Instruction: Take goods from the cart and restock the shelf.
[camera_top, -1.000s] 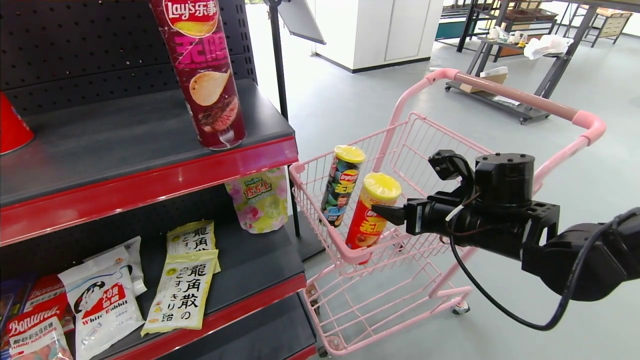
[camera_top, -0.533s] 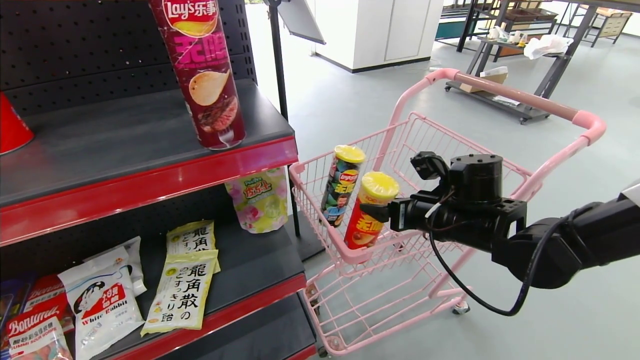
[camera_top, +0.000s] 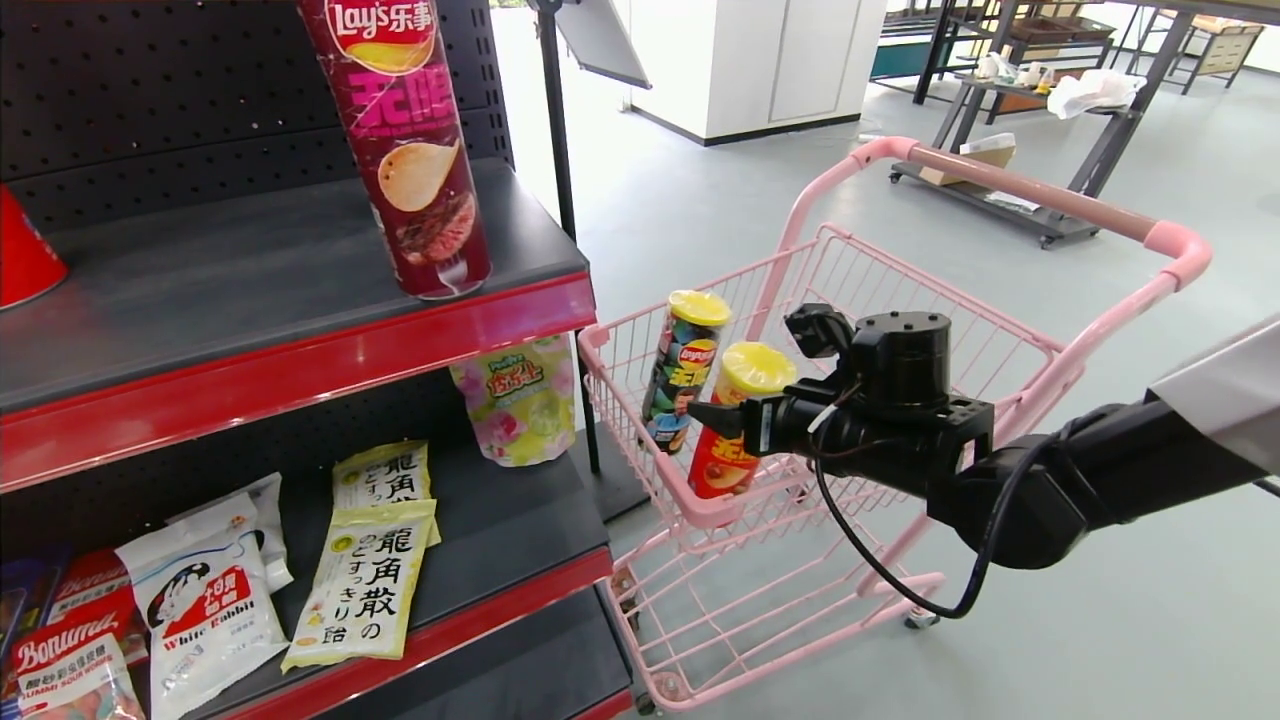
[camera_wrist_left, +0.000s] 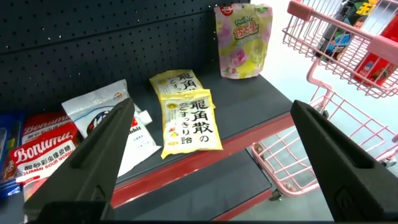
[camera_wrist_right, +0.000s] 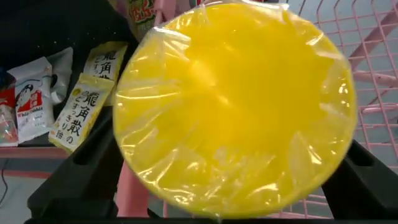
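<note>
A red chips can with a yellow lid (camera_top: 735, 420) stands slightly tilted in the pink cart's (camera_top: 1000, 190) upper basket, beside a dark can with a yellow lid (camera_top: 685, 370). My right gripper (camera_top: 766, 372) is open and straddles the red can's top, one finger in front and one behind. In the right wrist view the yellow lid (camera_wrist_right: 236, 106) sits between the two black fingers (camera_wrist_right: 81, 180). My left gripper (camera_wrist_left: 211, 106) is open and holds nothing, in front of the lower shelf (camera_wrist_left: 249, 106). A tall magenta chips can (camera_top: 405, 150) stands on the upper shelf (camera_top: 250, 270).
Snack bags lie on the lower shelf: yellow packets (camera_top: 365, 580), a white bag (camera_top: 205, 600), a pale green pouch (camera_top: 515, 400). A red object (camera_top: 25, 250) sits at the upper shelf's left end. Tables and racks stand far behind on the grey floor.
My right gripper has moved left across the basket until its fingers came around the red can. The can is still slightly tilted.
</note>
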